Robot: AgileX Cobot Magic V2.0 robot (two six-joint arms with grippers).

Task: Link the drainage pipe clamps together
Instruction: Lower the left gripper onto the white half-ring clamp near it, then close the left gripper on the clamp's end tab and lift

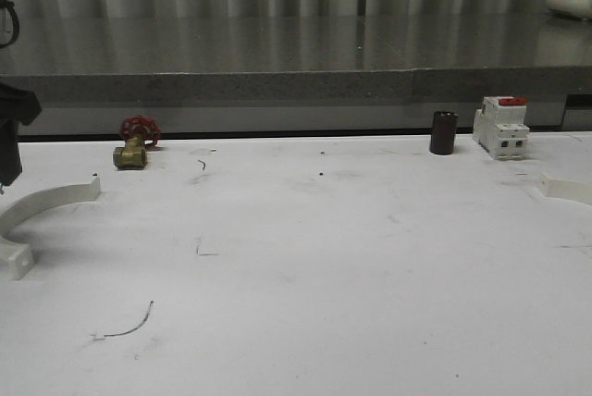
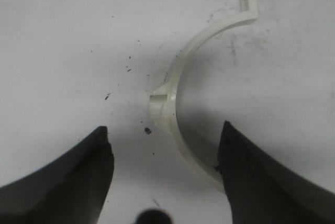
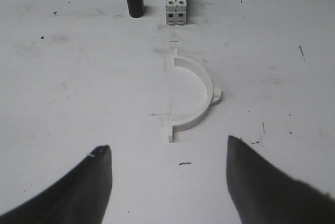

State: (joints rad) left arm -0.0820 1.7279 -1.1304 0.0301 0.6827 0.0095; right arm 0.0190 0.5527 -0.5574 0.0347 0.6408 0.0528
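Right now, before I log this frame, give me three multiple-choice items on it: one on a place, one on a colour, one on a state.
1. Where does the left clamp half lie in the front view?
A. At the table's left edge
B. Mid-table
C. Beside the breaker

2. What colour is the valve handwheel?
A. Blue
B. Red
C. Yellow

3. How stands the right gripper toward the right clamp half?
A. Shut on it
B. Open, short of it
C. Open, lifting it

Key: 1 A, the arc sits at the far left, away from the breaker. 2 B, a red wheel tops the brass body. 3 B, the right wrist view has the fingers spread apart and the half lying on the table beyond them, untouched.
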